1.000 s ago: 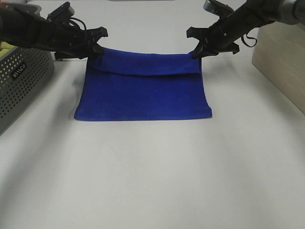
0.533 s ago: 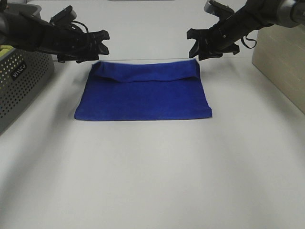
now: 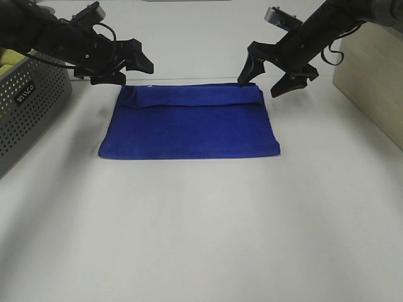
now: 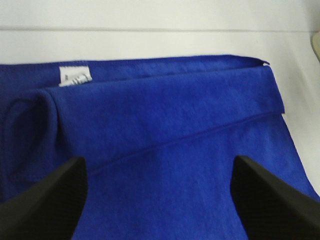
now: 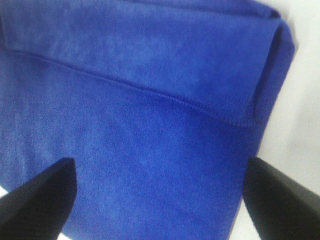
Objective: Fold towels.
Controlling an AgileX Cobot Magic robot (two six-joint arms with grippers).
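Observation:
A blue towel [image 3: 189,126] lies folded flat on the white table [image 3: 201,226], with a narrow flap turned over along its far edge. My left gripper [image 3: 132,71] is open and empty, just above the towel's far left corner. My right gripper [image 3: 259,85] is open and empty above the far right corner. The left wrist view shows the towel [image 4: 165,130], its white label [image 4: 74,76] and the open gripper [image 4: 157,200] over it. The right wrist view shows the flap's seam on the towel [image 5: 140,130] under the open gripper [image 5: 157,200].
A grey perforated basket [image 3: 25,107] stands at the left edge, with something yellow [image 3: 7,61] in it. A light wooden box [image 3: 371,75] stands at the right edge. The table's near half is bare white surface.
Both grippers have let go of the towel's far corners and opened. The flap has dropped flat along the far edge.

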